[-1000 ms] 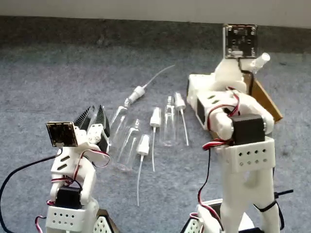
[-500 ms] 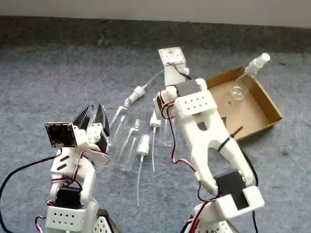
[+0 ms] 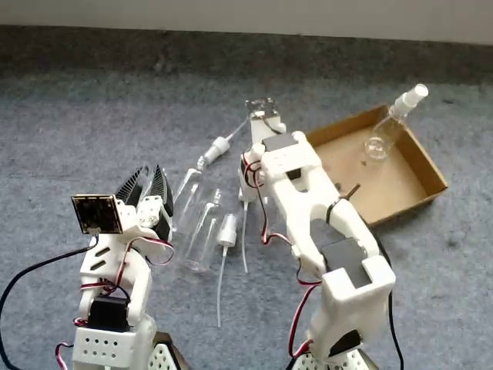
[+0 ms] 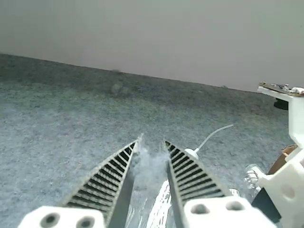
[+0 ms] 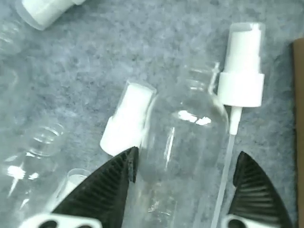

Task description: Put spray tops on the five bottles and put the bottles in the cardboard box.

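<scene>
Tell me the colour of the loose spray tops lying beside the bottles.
White. The spray tops show best in the right wrist view.

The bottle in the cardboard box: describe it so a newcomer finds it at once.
In the high view, find the brown cardboard box at the right. A clear bottle leans in its far corner, white spray top poking over the rim. The other bottles lie outside, on the grey mat.

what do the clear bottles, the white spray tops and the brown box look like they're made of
Clear bottle: probably glossy transparent plastic, possibly glass; it is see-through with bright glints. White spray top: opaque, smooth, moulded plastic by its look. Brown box: matt cardboard, flat brown with thin folded walls.
</scene>
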Action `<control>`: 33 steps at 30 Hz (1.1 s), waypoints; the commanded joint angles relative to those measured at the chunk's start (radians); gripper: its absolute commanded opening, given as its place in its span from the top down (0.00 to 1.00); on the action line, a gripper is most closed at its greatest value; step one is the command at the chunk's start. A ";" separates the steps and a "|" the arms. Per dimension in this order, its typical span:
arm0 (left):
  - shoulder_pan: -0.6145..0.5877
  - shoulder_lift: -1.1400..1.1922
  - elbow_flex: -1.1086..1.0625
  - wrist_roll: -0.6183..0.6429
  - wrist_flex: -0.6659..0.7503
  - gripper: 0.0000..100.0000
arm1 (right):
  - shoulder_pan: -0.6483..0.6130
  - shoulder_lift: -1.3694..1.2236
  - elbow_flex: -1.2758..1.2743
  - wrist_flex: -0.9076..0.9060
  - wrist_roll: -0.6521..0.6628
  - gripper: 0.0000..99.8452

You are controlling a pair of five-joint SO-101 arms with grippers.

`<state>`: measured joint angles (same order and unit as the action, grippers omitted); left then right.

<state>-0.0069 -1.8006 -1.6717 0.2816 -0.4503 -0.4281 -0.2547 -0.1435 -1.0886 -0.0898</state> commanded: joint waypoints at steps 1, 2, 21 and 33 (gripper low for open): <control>-0.010 -0.019 -0.008 -0.012 0.023 0.95 | -0.001 0.010 0.036 0.008 -0.002 0.74; -0.010 -0.019 -0.008 -0.012 0.023 0.95 | 0.001 0.008 0.036 0.008 0.000 0.76; -0.010 -0.019 -0.010 -0.012 0.023 0.94 | 0.076 0.243 0.159 -0.269 0.127 0.89; -0.001 -0.019 -0.010 -0.012 0.023 0.95 | 0.104 0.668 -0.015 -0.424 0.350 0.89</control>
<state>-0.0069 -1.8006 -1.6717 0.2816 -0.4503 -0.3590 0.2931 -0.0882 -1.4968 0.2355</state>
